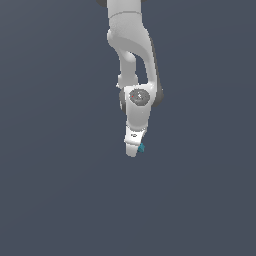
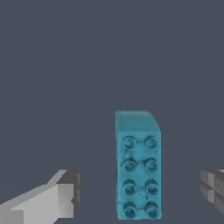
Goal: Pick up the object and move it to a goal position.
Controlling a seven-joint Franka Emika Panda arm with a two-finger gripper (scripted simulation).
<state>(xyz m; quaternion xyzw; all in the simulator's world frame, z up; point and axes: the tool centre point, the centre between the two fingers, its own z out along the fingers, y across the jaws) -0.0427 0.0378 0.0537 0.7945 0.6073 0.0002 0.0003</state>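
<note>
The small teal-blue studded plastic brick (image 2: 138,175) lies on the flat dark grey bench (image 2: 65,65), between the fingertips (image 2: 61,197) of the white claw (image 2: 140,192). The claw is spread wide, touching neither side. The brick's long axis runs crosswise to the claw's closing direction, two rows of studs facing the wrist camera.

In the exterior view only its corner (image 1: 141,148) peeks beside the claw (image 1: 133,149).

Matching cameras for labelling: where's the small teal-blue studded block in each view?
Exterior view: the small teal-blue studded block peeks out at the white gripper tip, on the exterior view's right of it, near frame centre.
Wrist view: the block stands large between the two grey fingers, touching neither.
Shared landmark: the gripper itself.
</note>
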